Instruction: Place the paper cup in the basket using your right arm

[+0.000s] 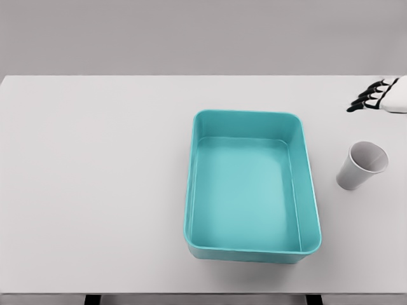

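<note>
A white paper cup [362,165] stood upright on the white worktop [95,190], just right of the empty teal basket [253,250], at about three o'clock from it. The right robot hand [375,96] hovered at the cup's twelve o'clock, apart from it, fingers extended and holding nothing. A light cup would likely tip or crumple under a clumsy or tight grasp.

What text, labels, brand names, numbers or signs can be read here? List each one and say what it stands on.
None: no readable text anywhere in the head view.
Paper cup: plain white, no print or logo.
Basket: plain teal walls and floor, no label.
Table: bare white surface, no markings.
Right hand: white with dark fingers, no lettering visible.
</note>
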`<state>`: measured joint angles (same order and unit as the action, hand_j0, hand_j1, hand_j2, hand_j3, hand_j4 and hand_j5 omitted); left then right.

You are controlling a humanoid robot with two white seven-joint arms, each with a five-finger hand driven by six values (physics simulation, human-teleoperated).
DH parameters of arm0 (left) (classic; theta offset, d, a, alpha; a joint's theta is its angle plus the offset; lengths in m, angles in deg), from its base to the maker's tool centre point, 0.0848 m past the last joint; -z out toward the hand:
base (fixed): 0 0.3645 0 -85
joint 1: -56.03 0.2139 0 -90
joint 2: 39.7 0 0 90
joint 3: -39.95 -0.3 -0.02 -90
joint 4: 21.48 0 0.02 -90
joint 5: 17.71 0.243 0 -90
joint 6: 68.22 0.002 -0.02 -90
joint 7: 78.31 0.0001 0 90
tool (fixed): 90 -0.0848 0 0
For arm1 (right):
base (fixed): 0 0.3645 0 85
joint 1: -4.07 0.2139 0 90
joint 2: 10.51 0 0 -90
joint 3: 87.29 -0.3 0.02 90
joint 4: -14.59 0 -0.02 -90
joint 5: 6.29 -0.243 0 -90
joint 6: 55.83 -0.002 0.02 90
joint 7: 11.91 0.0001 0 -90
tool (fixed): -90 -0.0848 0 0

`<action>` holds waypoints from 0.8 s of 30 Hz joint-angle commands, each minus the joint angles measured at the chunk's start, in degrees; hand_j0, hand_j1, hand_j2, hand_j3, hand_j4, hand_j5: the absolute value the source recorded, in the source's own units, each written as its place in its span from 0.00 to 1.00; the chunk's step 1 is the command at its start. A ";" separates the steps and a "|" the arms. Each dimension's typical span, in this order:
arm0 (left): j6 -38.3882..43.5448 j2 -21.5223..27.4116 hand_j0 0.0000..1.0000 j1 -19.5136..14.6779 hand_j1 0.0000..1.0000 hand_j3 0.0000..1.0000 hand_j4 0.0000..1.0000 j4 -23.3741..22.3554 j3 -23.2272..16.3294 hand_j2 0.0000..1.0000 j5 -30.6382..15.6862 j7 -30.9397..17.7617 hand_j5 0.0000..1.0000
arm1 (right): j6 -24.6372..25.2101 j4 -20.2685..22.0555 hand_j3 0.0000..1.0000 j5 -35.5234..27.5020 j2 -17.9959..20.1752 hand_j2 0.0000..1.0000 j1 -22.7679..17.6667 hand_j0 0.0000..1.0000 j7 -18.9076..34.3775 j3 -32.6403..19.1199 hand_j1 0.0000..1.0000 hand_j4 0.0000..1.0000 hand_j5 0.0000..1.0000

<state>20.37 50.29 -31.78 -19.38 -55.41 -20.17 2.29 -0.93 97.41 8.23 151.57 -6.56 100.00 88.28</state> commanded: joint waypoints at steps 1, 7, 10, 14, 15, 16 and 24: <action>0.00 0.00 1.00 0.00 1.00 1.00 1.00 -0.08 0.00 1.00 0.00 -0.01 1.00 | 0.10 1.56 1.00 -0.19 0.61 1.00 -0.09 1.00 -0.02 -0.14 1.00 1.00 1.00; 0.00 0.00 1.00 0.00 1.00 1.00 1.00 0.01 0.00 1.00 0.00 -0.01 1.00 | 0.10 3.40 1.00 -0.02 0.34 1.00 -3.87 1.00 0.06 -0.23 1.00 1.00 1.00; 0.00 0.00 1.00 0.00 1.00 1.00 1.00 -0.07 0.00 1.00 0.00 -0.01 1.00 | 0.10 3.58 1.00 -0.02 0.34 1.00 -3.95 1.00 0.15 -0.23 1.00 1.00 1.00; 0.00 0.00 1.00 0.00 1.00 1.00 1.00 0.01 0.00 1.00 0.00 -0.01 1.00 | 0.10 4.37 1.00 -0.02 0.52 1.00 -4.39 1.00 0.15 -0.23 1.00 1.00 1.00; 0.00 0.00 1.00 0.00 1.00 1.00 1.00 0.01 0.00 1.00 0.00 -0.01 1.00 | 0.10 4.63 1.00 0.07 0.52 1.00 -4.74 1.00 0.15 -0.23 1.00 1.00 1.00; 0.00 0.00 1.00 0.00 1.00 1.00 1.00 0.01 0.00 1.00 0.00 -0.01 1.00 | 0.10 5.16 1.00 0.07 0.61 1.00 -4.75 1.00 0.15 -0.23 1.00 1.00 1.00; 0.00 0.00 1.00 0.00 1.00 1.00 1.00 0.01 0.00 1.00 0.00 -0.01 1.00 | 0.10 7.09 1.00 0.07 2.19 1.00 -5.18 1.00 0.15 -0.23 1.00 1.00 1.00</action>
<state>20.37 50.29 -31.78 -19.38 -55.41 -20.17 2.29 -0.93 104.18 8.53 153.37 -12.18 100.19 88.15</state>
